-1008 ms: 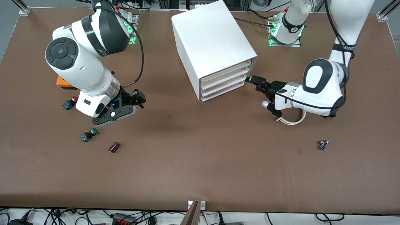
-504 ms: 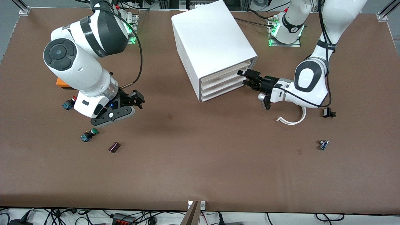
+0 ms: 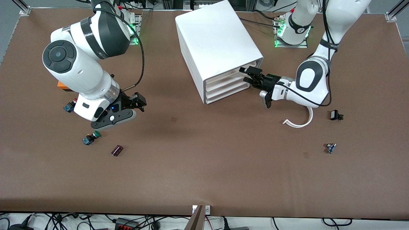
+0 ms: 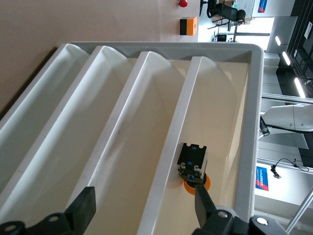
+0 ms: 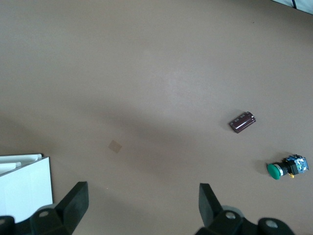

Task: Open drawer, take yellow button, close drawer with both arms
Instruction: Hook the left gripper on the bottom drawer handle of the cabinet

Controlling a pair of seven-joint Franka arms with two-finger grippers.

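The white cabinet (image 3: 217, 41) stands at the table's middle with four tray drawers stacked in it. My left gripper (image 3: 248, 75) is at the top drawer (image 3: 228, 75), open. In the left wrist view the left gripper (image 4: 143, 209) straddles the top drawer's front lip (image 4: 178, 127), one finger inside the tray. The button (image 4: 192, 160), orange cap under a black-and-blue body, lies in that tray right by this finger (image 4: 204, 204). The front view does not show the button. My right gripper (image 3: 138, 103) (image 5: 142, 203) hangs open over bare table, holding nothing.
Toward the right arm's end lie a red-capped button (image 3: 71, 104), a green-capped button (image 3: 91, 137) (image 5: 286, 168), a dark brown part (image 3: 117, 150) (image 5: 243, 121) and an orange box (image 3: 63, 85). Near the left arm lie a white curved strip (image 3: 300, 123) and two small parts (image 3: 335, 115) (image 3: 330, 147).
My left gripper has moved in to the cabinet's front and its fingers now reach around the top drawer's lip, slightly narrower. The right arm has drifted a little toward its own end.
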